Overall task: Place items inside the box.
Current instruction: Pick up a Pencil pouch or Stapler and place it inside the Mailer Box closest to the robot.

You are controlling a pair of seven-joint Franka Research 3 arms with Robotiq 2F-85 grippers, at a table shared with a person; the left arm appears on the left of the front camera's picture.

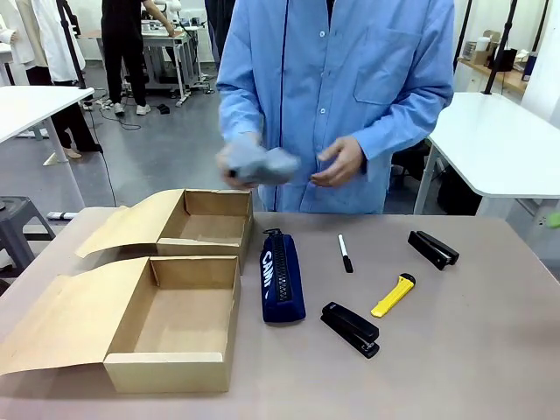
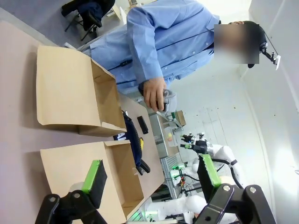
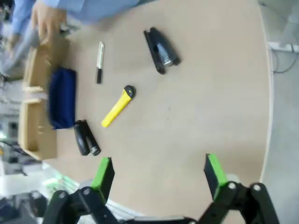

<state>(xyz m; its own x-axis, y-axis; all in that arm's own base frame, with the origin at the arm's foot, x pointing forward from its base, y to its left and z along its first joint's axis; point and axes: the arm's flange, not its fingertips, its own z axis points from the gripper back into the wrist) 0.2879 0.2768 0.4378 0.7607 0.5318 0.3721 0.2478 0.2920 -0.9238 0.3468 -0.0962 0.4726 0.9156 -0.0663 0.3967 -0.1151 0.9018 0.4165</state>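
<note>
Two open cardboard boxes stand at the table's left, one near (image 1: 175, 324) and one farther back (image 1: 206, 223); both look empty inside. To their right lie a navy pencil case (image 1: 282, 278), a black-and-white marker (image 1: 345, 253), a yellow utility knife (image 1: 393, 296) and two black staplers (image 1: 350, 329) (image 1: 432, 248). The person holds a grey pouch (image 1: 261, 164) in one hand above the far edge. My left gripper (image 2: 152, 179) is open, high to the side of the boxes (image 2: 88, 168). My right gripper (image 3: 158, 175) is open above bare table, with the knife (image 3: 117, 107) and a stapler (image 3: 161, 50) ahead of it.
The boxes' flaps (image 1: 61, 328) lie spread out to the left. Bare table (image 1: 472, 350) stretches to the right of the staplers. White tables (image 1: 499, 140) stand behind the person, and other people work in the background.
</note>
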